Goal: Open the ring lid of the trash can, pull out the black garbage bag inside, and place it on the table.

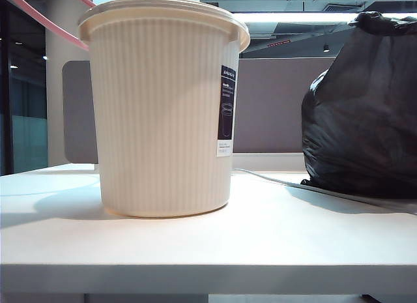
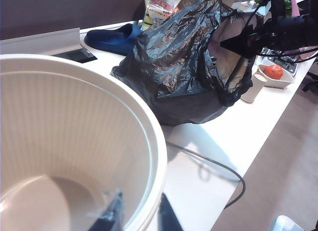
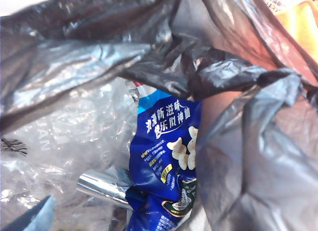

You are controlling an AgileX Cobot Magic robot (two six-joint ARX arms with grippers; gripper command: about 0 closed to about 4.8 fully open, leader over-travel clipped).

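Note:
The cream ribbed trash can (image 1: 159, 114) stands on the white table (image 1: 273, 241), and its inside is bare. Pink tubes hang behind the can, at the upper left. My left gripper (image 2: 140, 203) straddles the can's rim (image 2: 158, 156), one finger inside and one outside, part open. The black garbage bag (image 1: 365, 107) sits on the table to the right of the can, bulging and crinkled (image 2: 179, 67). My right gripper (image 2: 237, 42) is at the bag's top with its jaws wide. One finger (image 3: 32, 215) shows over the bag's open mouth, above a blue snack packet (image 3: 164, 156).
A pale cable (image 1: 273, 179) crosses the table from the can toward the bag. Behind the bag lie a blue slipper (image 2: 112, 37), a white cup (image 2: 253, 87) and a small bowl (image 2: 273, 74) with something red in it. The table's edge (image 2: 258, 156) runs close beside the bag.

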